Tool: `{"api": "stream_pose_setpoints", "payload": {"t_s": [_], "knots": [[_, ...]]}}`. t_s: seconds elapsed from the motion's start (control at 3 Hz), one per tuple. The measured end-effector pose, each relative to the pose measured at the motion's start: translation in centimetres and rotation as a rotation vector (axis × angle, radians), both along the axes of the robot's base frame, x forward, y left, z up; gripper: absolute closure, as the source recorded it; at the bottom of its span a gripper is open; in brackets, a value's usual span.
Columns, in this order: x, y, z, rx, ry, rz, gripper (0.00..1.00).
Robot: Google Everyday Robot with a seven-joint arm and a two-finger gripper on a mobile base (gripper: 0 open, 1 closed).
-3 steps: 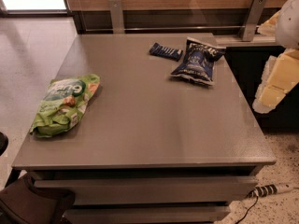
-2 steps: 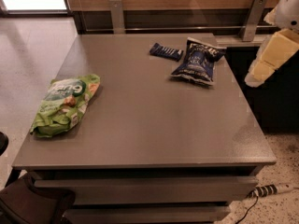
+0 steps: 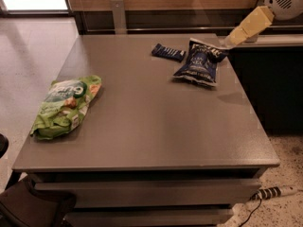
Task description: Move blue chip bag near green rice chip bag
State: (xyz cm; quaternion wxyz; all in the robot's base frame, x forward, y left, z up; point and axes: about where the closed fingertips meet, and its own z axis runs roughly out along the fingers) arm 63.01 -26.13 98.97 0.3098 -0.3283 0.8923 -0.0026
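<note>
Green rice chip bag (image 3: 66, 107) lies at the table's (image 3: 151, 141) left edge; blue chip bag (image 3: 200, 63) lies far right, well apart from it. Gripper (image 3: 232, 38) hovers just beside the blue bag's far-right corner; open or closed, cannot tell. Step judged: approach, with the next move needing a descent onto the bag to grasp it.

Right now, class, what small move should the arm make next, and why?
Probably bring the end effector down onto the blue chip bag: it hangs just off the bag's far corner, not holding it, and the green rice chip bag lies across the table.
</note>
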Motion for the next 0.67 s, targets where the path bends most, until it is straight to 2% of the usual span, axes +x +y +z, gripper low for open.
{"api": "stream_pose_setpoints", "payload": {"t_s": [0.33, 0.67], "knots": [[3.23, 0.77, -1.78, 0.089, -0.021, -0.146, 0.00], [3.81, 1.01, -1.92, 0.134, -0.020, -0.202, 0.00]]}}
